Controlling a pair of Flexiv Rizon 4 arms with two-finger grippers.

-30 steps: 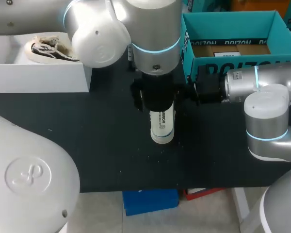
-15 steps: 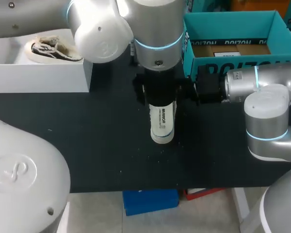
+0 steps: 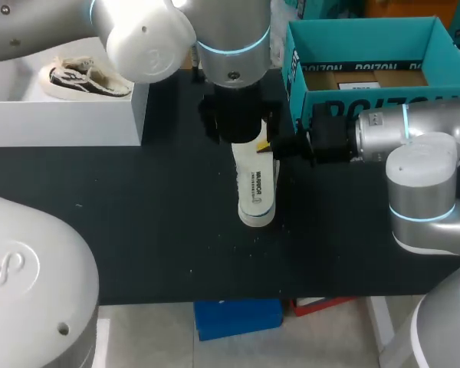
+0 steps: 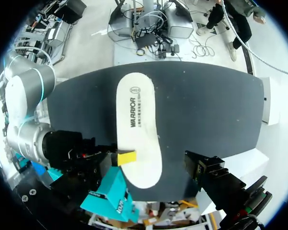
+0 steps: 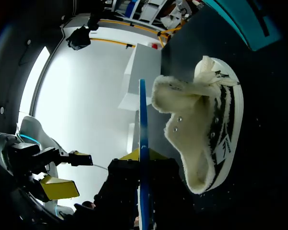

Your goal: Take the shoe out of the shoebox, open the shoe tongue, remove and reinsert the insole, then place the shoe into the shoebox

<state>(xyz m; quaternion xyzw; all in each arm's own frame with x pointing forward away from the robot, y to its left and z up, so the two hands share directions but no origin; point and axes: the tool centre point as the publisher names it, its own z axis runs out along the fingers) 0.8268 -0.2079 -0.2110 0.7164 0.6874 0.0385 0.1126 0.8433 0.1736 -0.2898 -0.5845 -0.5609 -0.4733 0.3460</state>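
The right claw (image 3: 270, 146) pinches the insole (image 3: 257, 192) by one side edge only, and the left claw (image 3: 241, 134) hangs wide open and empty above it, so the insole could sag or slip free before reaching the shoe (image 5: 206, 129) ahead of the right claw.

White insole (image 3: 257, 192) held above black table (image 3: 138, 215), teal shoebox (image 3: 360, 42) (cream shoe (image 5: 201, 129), black-and-white striped side)

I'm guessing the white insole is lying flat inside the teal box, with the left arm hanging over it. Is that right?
Not quite. The insole is held above the black table, in front of the teal box rather than inside it, as the head view shows. The rest holds: the left arm does hang over it.
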